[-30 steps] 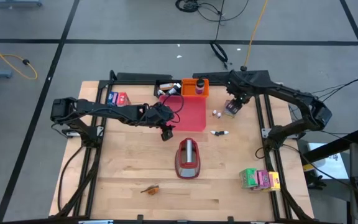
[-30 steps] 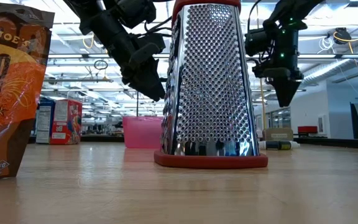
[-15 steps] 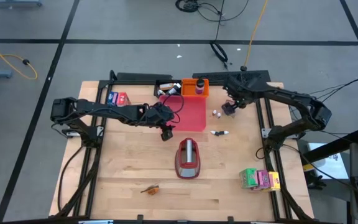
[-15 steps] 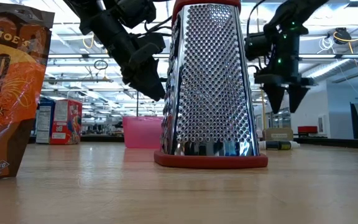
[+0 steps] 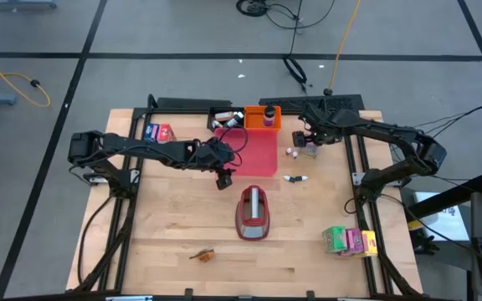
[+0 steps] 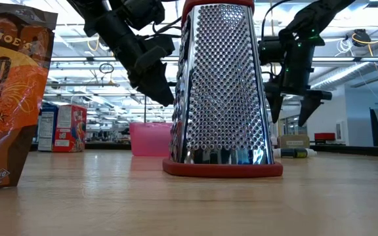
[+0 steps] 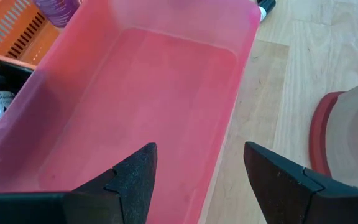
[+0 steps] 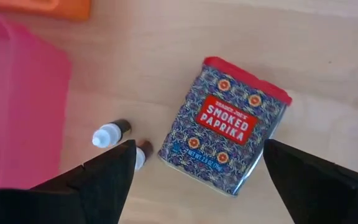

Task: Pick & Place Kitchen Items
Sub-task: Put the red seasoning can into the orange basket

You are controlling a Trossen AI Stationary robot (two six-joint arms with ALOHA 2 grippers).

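A blue patterned "Smoked Paprika" tin [image 8: 225, 127] with a red lid lies flat on the wood near the table's far right, also seen in the high view [image 5: 310, 150]. My right gripper [image 8: 199, 144] hovers above it, open, its fingers standing either side of the tin without touching; it shows in the high view [image 5: 309, 138] and the low view [image 6: 291, 113]. Two tiny white-capped bottles [image 8: 112, 133] lie beside the tin. My left gripper [image 7: 199, 147] is open above the pink tray's [image 7: 148, 106] near edge [image 5: 224, 177].
A red-based metal grater [image 5: 254, 213] stands mid-table, filling the low view [image 6: 222, 85]. An orange basket [image 5: 263, 117] and a dark tray [image 5: 223, 117] sit at the far edge. Blue-red cartons [image 5: 157, 131] stand far left, green, pink and yellow cartons [image 5: 350, 242] near right, an orange-brown piece [image 5: 205, 253] near.
My right gripper has opened: in the low view its fingers went from part open to spread wide. It has also shifted a little toward the table's left. The paprika tin now lies on the table below it. My left arm has kept still.
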